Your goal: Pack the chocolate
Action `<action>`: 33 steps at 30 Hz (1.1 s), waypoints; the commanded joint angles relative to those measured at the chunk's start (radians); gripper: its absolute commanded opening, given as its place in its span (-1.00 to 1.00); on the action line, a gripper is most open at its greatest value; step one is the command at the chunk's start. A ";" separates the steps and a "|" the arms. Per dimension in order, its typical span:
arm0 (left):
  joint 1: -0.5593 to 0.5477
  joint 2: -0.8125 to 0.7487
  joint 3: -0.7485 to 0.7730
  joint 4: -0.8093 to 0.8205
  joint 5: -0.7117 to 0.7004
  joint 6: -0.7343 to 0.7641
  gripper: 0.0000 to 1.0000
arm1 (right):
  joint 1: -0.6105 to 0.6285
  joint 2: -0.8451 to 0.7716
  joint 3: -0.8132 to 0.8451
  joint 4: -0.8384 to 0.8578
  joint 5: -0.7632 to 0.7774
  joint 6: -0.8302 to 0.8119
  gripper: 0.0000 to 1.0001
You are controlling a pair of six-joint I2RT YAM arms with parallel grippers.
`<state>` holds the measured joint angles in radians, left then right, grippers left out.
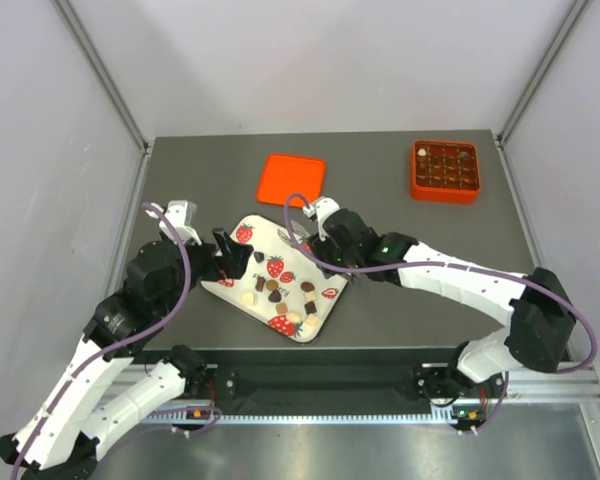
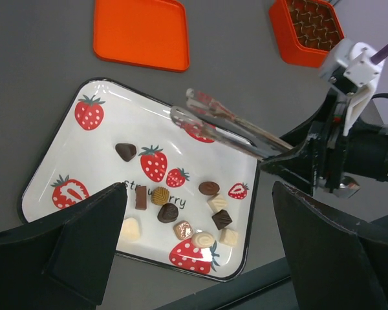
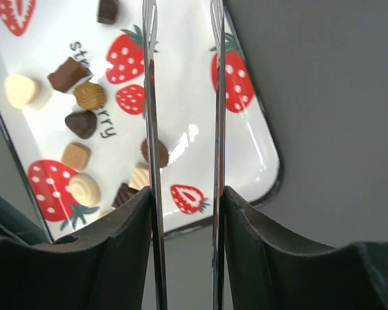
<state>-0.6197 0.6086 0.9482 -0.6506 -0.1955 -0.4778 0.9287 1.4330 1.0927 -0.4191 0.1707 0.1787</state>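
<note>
Pinched in the right hand (image 3: 186, 197), a pair of tweezers (image 3: 150, 116) holds its tines apart with nothing between them, over the strawberry tray (image 3: 272, 161) on the bench. How high the tips ride is hard to judge. Chocolate (image 3: 83, 123) clusters at the tray's near end, and the left hand (image 2: 197, 194) hovers spread. Straddle one isolated piece, then squeeze gently.

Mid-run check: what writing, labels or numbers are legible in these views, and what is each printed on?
"St…rry": dark script printed on the white tray, among its strawberry prints. The middle letters are covered by the chocolate pieces.
No other text can be read. The orange box, the flat orange lid and the tweezers show none.
</note>
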 commanded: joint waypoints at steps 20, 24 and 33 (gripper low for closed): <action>0.003 -0.010 0.029 -0.004 -0.022 0.002 0.98 | 0.134 0.291 0.095 0.256 -0.053 0.173 -0.07; 0.002 -0.012 0.023 -0.003 -0.024 0.002 0.98 | 0.136 0.300 0.101 0.258 -0.050 0.177 -0.17; 0.002 -0.007 0.012 0.005 -0.025 0.004 0.98 | 0.131 0.228 0.085 0.240 -0.008 0.177 -0.45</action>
<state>-0.6197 0.6083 0.9581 -0.6670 -0.2035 -0.4774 1.0466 1.7283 1.1419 -0.2108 0.1314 0.3500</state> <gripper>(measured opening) 0.991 0.302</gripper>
